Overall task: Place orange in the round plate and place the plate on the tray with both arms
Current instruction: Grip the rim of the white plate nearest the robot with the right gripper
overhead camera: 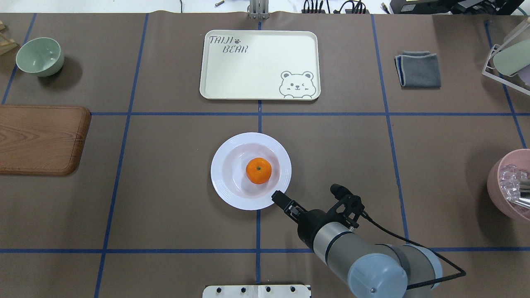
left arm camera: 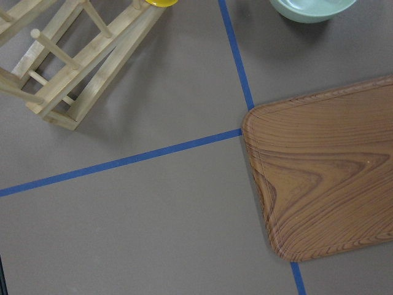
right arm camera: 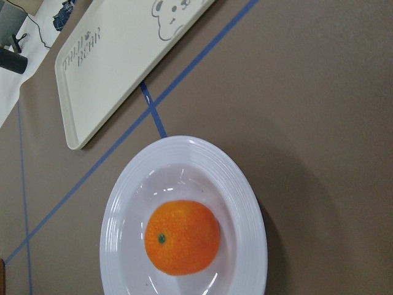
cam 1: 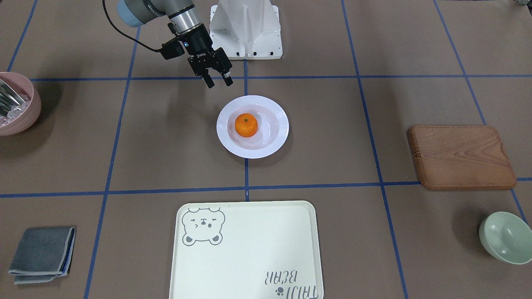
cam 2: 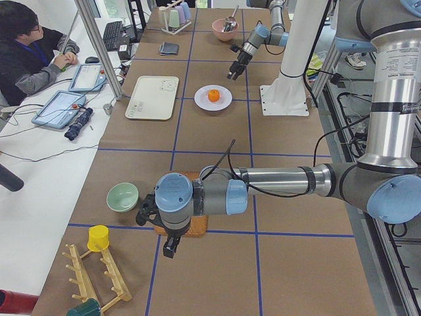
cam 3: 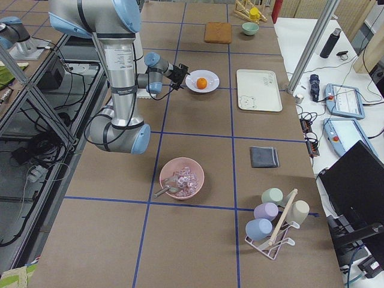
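Note:
The orange (cam 1: 246,125) lies in the sunken centre of the round plate (cam 1: 274,141), which stands mid-table. Beyond it, away from the robot, lies the cream bear tray (cam 1: 249,249), with nothing on it. My right gripper (cam 1: 219,82) hovers just off the plate's robot-side rim, open, nothing between its fingers. The right wrist view looks down on the orange (right arm camera: 182,237) and the tray (right arm camera: 110,67). My left gripper (cam 2: 171,249) shows only in the exterior left view, over the table's left end by the wooden board; I cannot tell whether it is open or shut.
A wooden board (cam 1: 461,157) and a green bowl (cam 1: 505,236) sit on my left side. On my right are a pink bowl (cam 1: 14,108) and a folded grey cloth (cam 1: 41,254). A wooden rack (left arm camera: 80,67) stands near the board. A person (cam 2: 26,52) sits at a side desk.

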`<act>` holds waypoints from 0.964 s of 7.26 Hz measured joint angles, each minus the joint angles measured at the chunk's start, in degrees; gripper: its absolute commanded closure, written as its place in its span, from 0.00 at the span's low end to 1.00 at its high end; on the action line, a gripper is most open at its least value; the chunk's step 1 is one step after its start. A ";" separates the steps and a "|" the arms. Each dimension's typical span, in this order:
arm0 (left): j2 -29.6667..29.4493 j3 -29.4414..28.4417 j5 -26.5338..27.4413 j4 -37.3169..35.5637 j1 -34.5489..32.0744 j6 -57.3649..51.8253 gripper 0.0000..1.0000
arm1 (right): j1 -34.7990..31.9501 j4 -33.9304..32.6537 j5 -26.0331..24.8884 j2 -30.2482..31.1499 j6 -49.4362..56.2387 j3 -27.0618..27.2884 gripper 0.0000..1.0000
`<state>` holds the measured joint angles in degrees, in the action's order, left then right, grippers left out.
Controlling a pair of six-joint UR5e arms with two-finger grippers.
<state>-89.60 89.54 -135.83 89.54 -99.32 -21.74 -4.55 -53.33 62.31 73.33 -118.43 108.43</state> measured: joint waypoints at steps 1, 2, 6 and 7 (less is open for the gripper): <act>0.33 0.14 0.02 0.12 -0.04 -0.02 0.00 | 0.62 0.80 -1.19 -1.20 -1.27 -2.44 0.15; 0.50 0.17 0.03 0.17 -0.07 -0.02 0.00 | 0.50 1.09 -1.86 -1.79 -1.64 -3.82 0.19; 1.95 0.28 0.04 1.76 -0.14 0.00 0.00 | -2.22 0.88 -1.40 -5.39 -0.45 -9.00 0.31; 2.01 0.28 0.04 1.83 -0.13 -0.01 0.00 | -2.74 0.87 -0.98 -5.78 -0.36 -9.57 0.32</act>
<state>-87.58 89.82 -135.79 91.37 -99.45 -21.75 -7.29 -52.47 61.33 67.55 -118.79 98.87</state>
